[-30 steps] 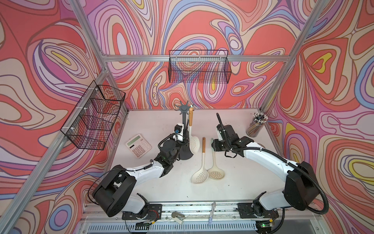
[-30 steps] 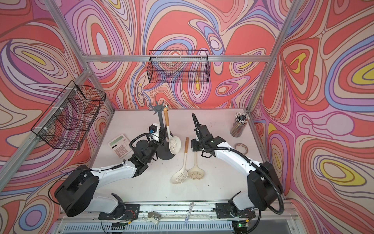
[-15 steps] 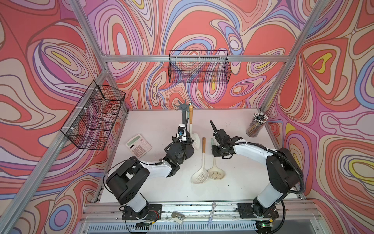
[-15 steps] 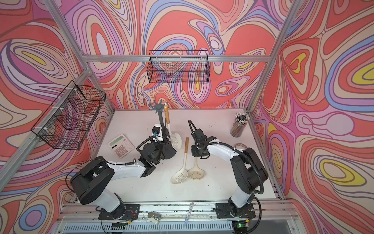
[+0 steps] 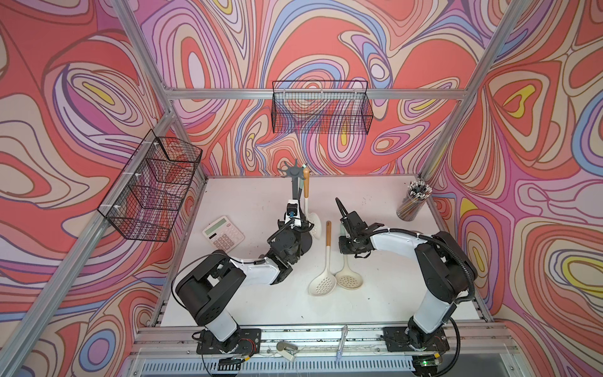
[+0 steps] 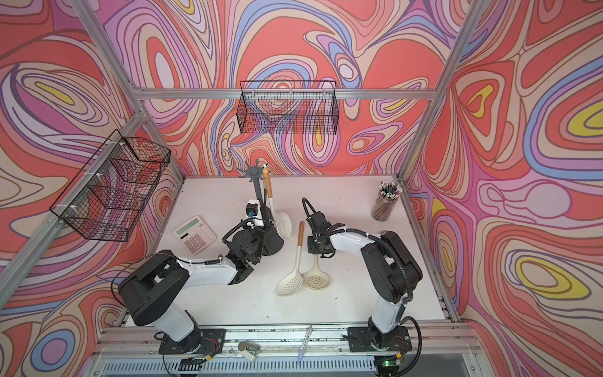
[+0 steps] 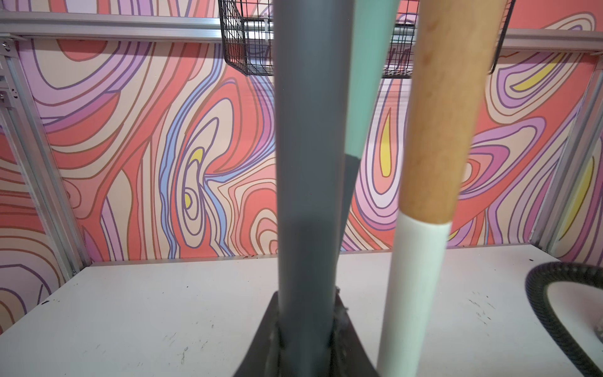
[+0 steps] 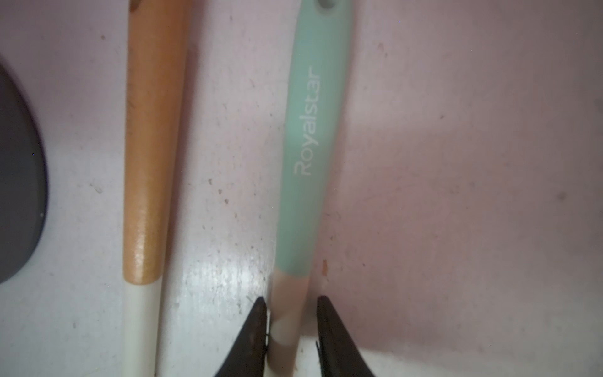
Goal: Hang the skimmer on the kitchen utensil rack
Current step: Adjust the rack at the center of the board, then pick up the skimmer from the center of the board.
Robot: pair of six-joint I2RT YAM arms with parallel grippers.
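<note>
Right wrist view is showing us the right gripper (image 8: 291,300) with its jaws standing apart, one on each side of the beige neck of the mint-handled skimmer (image 8: 310,147), which is lying flat on the white table (image 8: 456,196); one finger (image 8: 253,336) is seeming to touch the neck, a thin gap is showing at the other. The wooden-handled skimmer (image 8: 151,147) is lying just beside it, almost parallel, and in both top views their perforated heads are resting edge to edge. The kitchen utensil rack (image 5: 295,187) is standing upright near them, and the hanging skimmer (image 5: 306,184) and a mint-handled tool (image 7: 368,81) are already occupying its crown on the right arm's side. The left gripper (image 5: 298,228) is sitting well above the table at the pole; its jaws are closed, but the fingers are hidden, so we cannot tell whether they are clamping it. The calculator (image 5: 223,232) and the pen cup (image 5: 412,202) are standing well apart, near opposite table edges, and the back basket (image 5: 321,107) and the side basket (image 5: 151,186) are hanging on the walls above. Bare table is lying open around the right arm and along the front.
</note>
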